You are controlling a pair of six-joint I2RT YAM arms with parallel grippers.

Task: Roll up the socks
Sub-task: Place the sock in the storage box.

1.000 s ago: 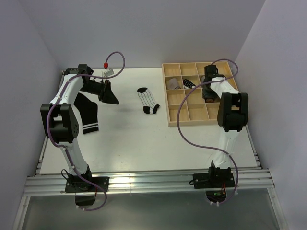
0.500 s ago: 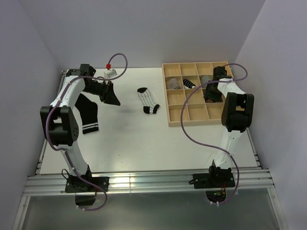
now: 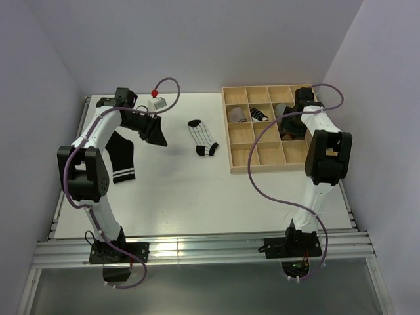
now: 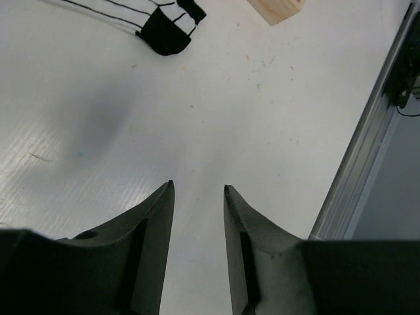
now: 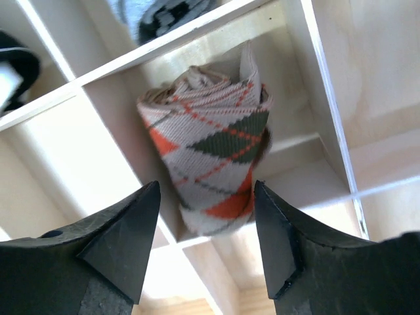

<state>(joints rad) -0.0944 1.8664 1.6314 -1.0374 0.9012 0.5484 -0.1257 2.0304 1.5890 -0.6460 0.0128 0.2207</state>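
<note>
Seen from above, a black fabric sock with white stripes (image 3: 120, 157) lies flat on the white table (image 3: 177, 190), with the left gripper (image 3: 156, 134) just to its right and apart from it. Only the left wrist view shows that gripper's jaws parted and empty, the white thin-striped, black-toed sock (image 4: 167, 29) well ahead. Only the right wrist view shows the rolled brown-orange diamond-patterned sock (image 5: 210, 157) in a compartment of the light wooden grid tray (image 5: 328, 98). The right gripper (image 5: 207, 187) has its jaws spread wide on either side of this sock.

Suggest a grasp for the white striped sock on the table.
Pinch the white striped sock at its near black-tipped end, straight down from above, left gripper across the narrow width; it lies flat and stretched out on the table, offering no side edge.
</note>
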